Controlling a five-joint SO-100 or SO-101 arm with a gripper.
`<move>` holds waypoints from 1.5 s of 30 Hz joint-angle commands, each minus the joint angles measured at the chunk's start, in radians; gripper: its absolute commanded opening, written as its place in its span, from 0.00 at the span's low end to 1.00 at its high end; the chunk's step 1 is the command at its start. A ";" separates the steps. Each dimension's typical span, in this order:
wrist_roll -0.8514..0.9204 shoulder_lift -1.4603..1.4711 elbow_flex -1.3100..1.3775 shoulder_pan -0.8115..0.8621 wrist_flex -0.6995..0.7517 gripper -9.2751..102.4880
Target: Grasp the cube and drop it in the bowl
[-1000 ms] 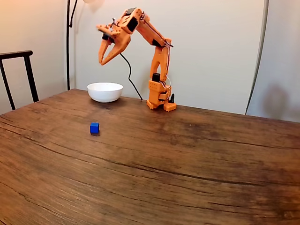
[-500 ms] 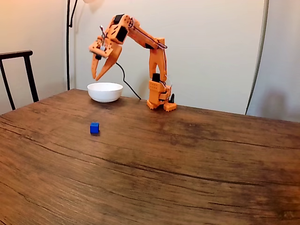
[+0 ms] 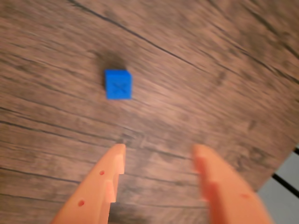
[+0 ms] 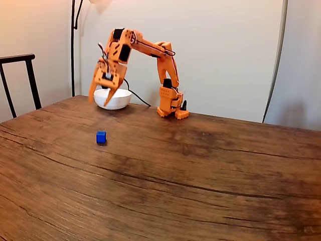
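Gripper (image 4: 100, 99) hanging spread, empty, fronting bowl (image 4: 119, 103). Cube (image 4: 101, 137) sitting nearer on table (image 4: 200, 175), apart, open wood all round.

bowl (image 4: 114, 100) | partly hidden behind jaws (wrist view motion-blurred)

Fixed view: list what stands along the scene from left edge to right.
Chair → lamp pole → open gripper, in front of the bowl → arm base. The cube sits below the gripper, so its place in the order is unclear.
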State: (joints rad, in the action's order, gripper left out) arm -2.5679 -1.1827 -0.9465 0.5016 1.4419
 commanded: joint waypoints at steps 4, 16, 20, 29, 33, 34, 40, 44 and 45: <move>0.006 0.034 0.041 -0.028 0.000 0.33; 0.035 0.170 0.041 -0.029 0.000 0.35; 0.037 0.198 0.041 -0.029 -0.009 0.37; 0.052 0.247 0.041 -0.035 -0.052 0.37; 0.064 0.285 0.041 -0.040 -0.066 0.37; 0.064 0.296 0.041 -0.040 -0.072 0.37; 0.064 0.345 0.043 -0.044 -0.087 0.37; 0.081 0.351 0.038 -0.044 -0.114 0.37; 0.084 0.353 0.038 -0.044 -0.115 0.37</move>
State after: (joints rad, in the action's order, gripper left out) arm -2.4943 -0.8253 -0.9388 0.4617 1.3392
